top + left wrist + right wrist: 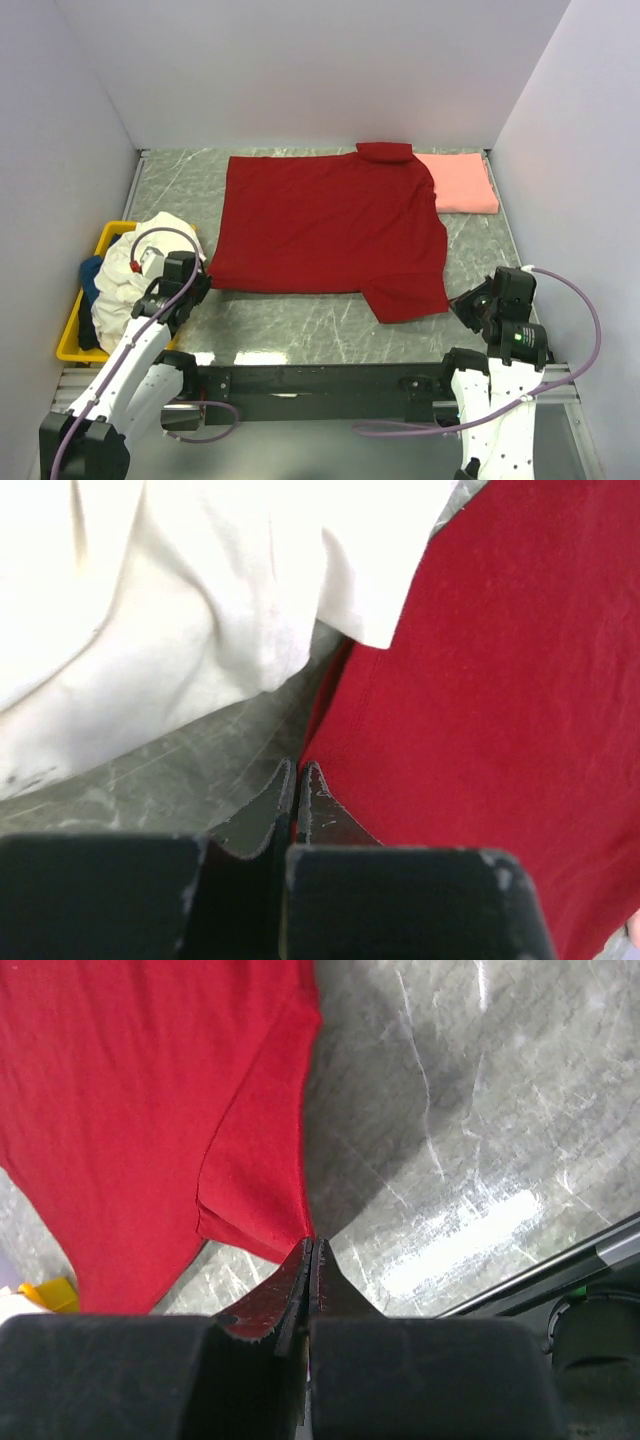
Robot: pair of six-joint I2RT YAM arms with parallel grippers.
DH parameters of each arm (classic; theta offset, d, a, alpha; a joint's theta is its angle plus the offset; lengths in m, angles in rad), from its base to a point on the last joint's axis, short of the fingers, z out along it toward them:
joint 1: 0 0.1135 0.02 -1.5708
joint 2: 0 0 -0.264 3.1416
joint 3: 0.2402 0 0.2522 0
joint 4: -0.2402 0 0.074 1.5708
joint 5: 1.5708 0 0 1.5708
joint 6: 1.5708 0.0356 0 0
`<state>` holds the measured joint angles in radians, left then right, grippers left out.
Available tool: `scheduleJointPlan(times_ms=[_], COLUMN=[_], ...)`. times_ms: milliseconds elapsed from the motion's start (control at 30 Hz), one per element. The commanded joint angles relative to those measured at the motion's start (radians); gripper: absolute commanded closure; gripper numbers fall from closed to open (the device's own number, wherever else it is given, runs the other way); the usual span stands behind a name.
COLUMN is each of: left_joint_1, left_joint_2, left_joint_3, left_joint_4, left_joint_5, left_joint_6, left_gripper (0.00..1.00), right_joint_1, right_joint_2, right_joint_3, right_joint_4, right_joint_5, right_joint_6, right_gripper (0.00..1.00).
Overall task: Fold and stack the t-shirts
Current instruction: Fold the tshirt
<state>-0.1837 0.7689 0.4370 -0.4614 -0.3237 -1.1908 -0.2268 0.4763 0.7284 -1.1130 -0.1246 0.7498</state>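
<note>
T-shirts, starting w/ dark red t-shirt (330, 225): spread flat mid-desk (300, 320), near-right sleeve jutting toward the arms, a bunched red lump at its far edge. Salmon-pink t-shirt (458, 183) folded small at far right, touching the red one's far corner. Cream-white t-shirt (130, 275) heaped in yellow bin (70, 345) at left, spilling over the rim, one flap overhanging the red side edge in the left wrist view. Blue t-shirt (90, 272) buried beneath it, only a sliver showing.

Right end effector (308, 1245): fingers pressed together on the tip of the near-right sleeve, cloth running straight into the jaws, slight lift and shadow under the sleeve. Left end effector (298, 770): fingers closed too, tips right at the red hem near the near-left corner. Cloth prob. pinched, but too thin to confirm from this angle.

Step in hand, by judgement: near edge taken at both ends, ready for the first fold away from the arms. Task early: one shirt folded, three to go.

Risks from here:
- Skewed fold, since right holds a sleeve tip and left a body corner, so uneven lift and a crooked crease.
- Slip on the left if the pinch is only a thread's worth; corner dropping mid-carry.
- Cream flap snagged and dragged out of the bin w/ the red hem.
- Fold overshooting onto the pink shirt, disturbing the finished one.
</note>
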Motion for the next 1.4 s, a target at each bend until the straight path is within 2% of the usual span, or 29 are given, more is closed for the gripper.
scheduleJointPlan(times_ms=[0,233,333,500,700,767,800,967,1100,1367], left_joint_1=[-0.005,-0.008,-0.014,-0.042,-0.056,-0.056,-0.056,-0.056,-0.056,-0.04], left_joint_2=[-0.033,0.006,0.084,0.282,0.484,0.545,0.565,0.694,0.753,0.839], left_joint_3=[0.022,0.035,0.066,0.19,0.344,0.408,0.408,0.509,0.572,0.684], left_joint_4=[-0.048,-0.005,0.046,0.082,0.075,0.07,0.067,0.037,-0.005,-0.049], left_joint_5=[-0.052,-0.049,-0.045,-0.049,-0.072,-0.075,-0.078,-0.095,-0.11,-0.118], left_joint_6=[-0.012,0.022,0.043,0.063,0.069,0.071,0.071,0.066,0.065,0.069], left_gripper=[0.99,0.99,0.99,0.99,0.99,0.98,0.98,0.95,0.95,0.94], right_joint_1=[0.009,0.017,0.017,0.017,0.021,0.035,0.035,0.072,0.078,0.078], right_joint_2=[-0.021,-0.002,0.013,0.1,0.359,0.496,0.496,0.729,0.902,1.081], right_joint_3=[0.031,0.051,0.074,0.057,0.046,0.075,0.075,0.175,0.297,0.479], right_joint_4=[-0.064,-0.021,0.06,0.304,0.564,0.649,0.671,0.771,0.774,0.753], right_joint_5=[0.002,-0.05,-0.046,-0.089,-0.155,-0.193,-0.201,-0.22,-0.237,-0.247], right_joint_6=[-0.004,-0.006,0.017,0.023,-0.013,-0.029,-0.033,-0.043,-0.052,-0.056], right_gripper=[1.0,1.0,1.0,1.0,1.0,1.0,1.0,1.0,1.0,1.0])
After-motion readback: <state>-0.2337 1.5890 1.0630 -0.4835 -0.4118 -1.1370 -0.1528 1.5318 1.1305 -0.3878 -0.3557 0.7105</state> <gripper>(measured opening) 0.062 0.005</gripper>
